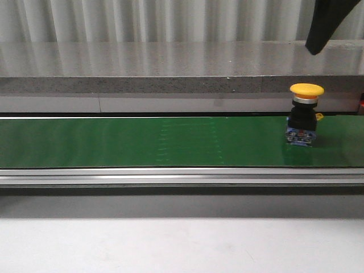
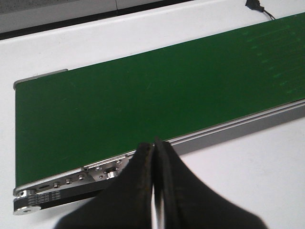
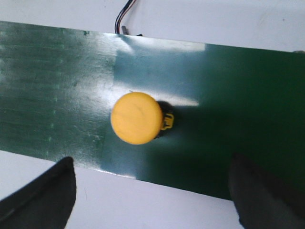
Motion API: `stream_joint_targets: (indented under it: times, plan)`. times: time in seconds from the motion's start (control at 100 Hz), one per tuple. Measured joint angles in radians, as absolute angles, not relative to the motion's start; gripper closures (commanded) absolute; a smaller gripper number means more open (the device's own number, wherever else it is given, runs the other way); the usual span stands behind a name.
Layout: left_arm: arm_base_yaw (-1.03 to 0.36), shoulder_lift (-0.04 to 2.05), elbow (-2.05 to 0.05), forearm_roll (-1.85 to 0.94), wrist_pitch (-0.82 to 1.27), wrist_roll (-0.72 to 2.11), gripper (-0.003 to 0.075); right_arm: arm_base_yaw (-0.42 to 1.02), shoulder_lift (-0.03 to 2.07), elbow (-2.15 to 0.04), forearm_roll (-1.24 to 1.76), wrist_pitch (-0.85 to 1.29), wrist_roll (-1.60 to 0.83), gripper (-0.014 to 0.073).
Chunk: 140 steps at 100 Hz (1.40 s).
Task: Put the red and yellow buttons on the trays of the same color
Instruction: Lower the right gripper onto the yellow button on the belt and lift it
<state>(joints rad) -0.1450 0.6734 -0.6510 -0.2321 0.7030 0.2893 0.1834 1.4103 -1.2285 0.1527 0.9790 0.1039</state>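
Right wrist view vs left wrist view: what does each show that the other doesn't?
Only the right wrist view shows the yellow button, seen from above, standing on the belt, with the right gripper open wide and holding nothing; a bundle of wires runs in beyond the belt's far edge.

Only the left wrist view shows the belt's end with its roller and metal side rail, plus the left gripper shut on nothing.

Both show the green conveyor belt on a white table. Neither shows a tray or a red button.

right arm (image 1: 330, 23) cropped at frame top; one right gripper (image 3: 152, 191) fingertip in view
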Motion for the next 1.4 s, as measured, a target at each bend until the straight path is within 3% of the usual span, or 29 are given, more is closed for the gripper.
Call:
stream_joint_targets:
  times: [0.37,0.44,0.61,0.7,1.09,1.4]
  plan:
    - [-0.145,0.673,-0.651,-0.232,0.703,0.289,0.0740,0.191,1.623,-1.277,0.103,1.014,0.102,-0.0041]
    - [-0.145,0.673,-0.651,-0.232,0.703,0.289,0.0740,0.187,1.653,-1.277,0.088,1.014,0.102,0.0027]
    - [-0.145,0.673,-0.651,-0.232,0.703,0.289,0.0740,0.166,1.698,-1.277,0.082,1.014,0.102,0.0322]
    - [-0.145,0.673,-0.651,-0.232,0.703,0.289,0.0740,0.159,1.698,-1.277,0.075,1.012,0.102,0.0400]
    - [-0.145,0.673,-0.651,-0.232,0.703,0.289,0.0740,0.116,1.603,-1.277,0.077,1.018,0.108,0.0411]
    - [-0.145,0.673,-0.651,-0.232,0.703,0.289,0.0740,-0.122,1.425,-1.277,0.077,1.133,0.108,0.0411]
